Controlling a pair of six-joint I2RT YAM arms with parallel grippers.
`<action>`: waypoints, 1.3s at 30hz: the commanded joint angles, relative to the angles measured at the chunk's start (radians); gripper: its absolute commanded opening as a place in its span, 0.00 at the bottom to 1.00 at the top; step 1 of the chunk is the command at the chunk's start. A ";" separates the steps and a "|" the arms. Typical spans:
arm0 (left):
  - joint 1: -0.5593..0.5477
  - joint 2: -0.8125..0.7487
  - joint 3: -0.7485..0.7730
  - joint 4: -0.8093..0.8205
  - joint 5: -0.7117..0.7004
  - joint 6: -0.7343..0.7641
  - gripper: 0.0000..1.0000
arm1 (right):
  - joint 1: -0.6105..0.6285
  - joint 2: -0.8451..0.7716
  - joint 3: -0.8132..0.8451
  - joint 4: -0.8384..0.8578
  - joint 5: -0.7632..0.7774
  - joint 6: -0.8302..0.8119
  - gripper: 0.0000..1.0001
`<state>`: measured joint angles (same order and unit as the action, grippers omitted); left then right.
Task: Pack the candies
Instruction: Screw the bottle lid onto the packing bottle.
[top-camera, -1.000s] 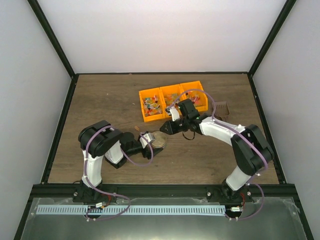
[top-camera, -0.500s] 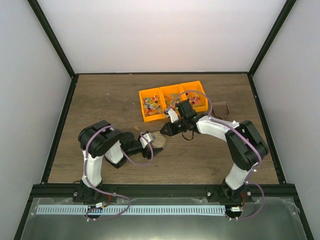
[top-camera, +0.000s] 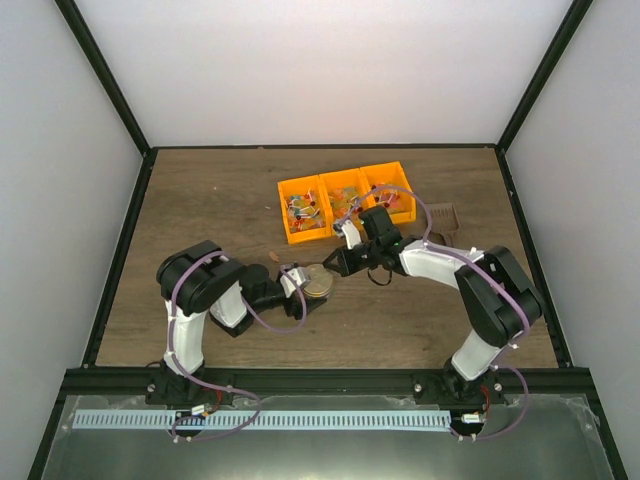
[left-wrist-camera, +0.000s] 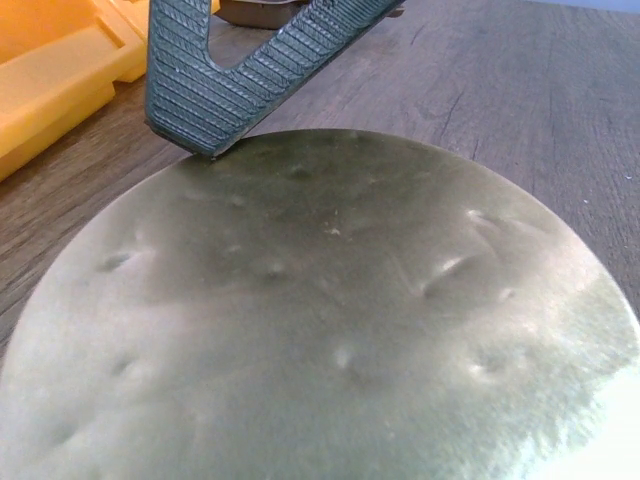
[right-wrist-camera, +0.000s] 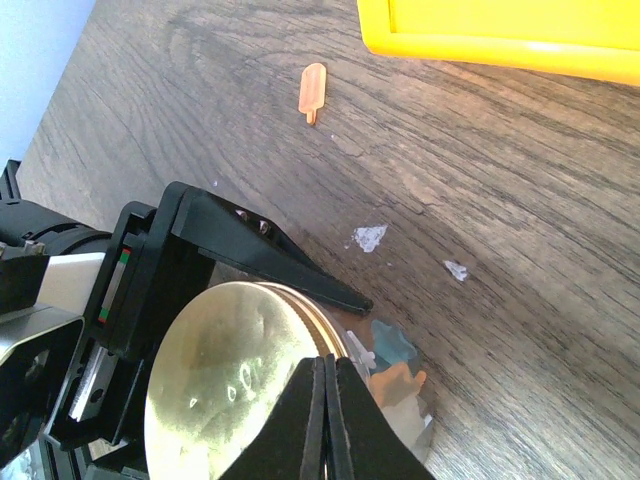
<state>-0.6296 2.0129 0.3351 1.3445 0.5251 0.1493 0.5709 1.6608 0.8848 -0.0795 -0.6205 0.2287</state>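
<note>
Right gripper (right-wrist-camera: 326, 362): pinched fully shut, nothing between the tips, which are set against the rim of the round lid (right-wrist-camera: 225, 375). Likely there to push or pry at the lid rather than to grasp it.

Facing those tips, left gripper (top-camera: 303, 284): spread wide around the clear container (right-wrist-camera: 420, 425) under the lid. Tilted toward the right arm, probably to steady it.

Just beside the right tips, blue and orange candies (right-wrist-camera: 388, 348) showing through the container wall. More in the orange bins (top-camera: 345, 180) alongside that gripper's wrist. One stray candy (right-wrist-camera: 312, 90) out past the tips on bare wood.

Dark wooden table (top-camera: 200, 200), white walls, black frame.
</note>
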 joint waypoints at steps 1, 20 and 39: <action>-0.002 0.008 0.008 -0.081 -0.018 -0.039 0.83 | 0.047 -0.015 -0.079 -0.077 -0.085 0.020 0.01; 0.001 0.019 0.025 -0.095 -0.036 -0.056 0.82 | 0.136 -0.190 -0.340 0.045 -0.101 0.193 0.01; 0.002 0.029 0.027 -0.093 -0.022 -0.049 0.83 | 0.181 -0.325 -0.414 0.061 -0.061 0.292 0.01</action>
<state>-0.6441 2.0125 0.3359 1.3312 0.6125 0.1608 0.6636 1.3163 0.4789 0.1436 -0.5327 0.5190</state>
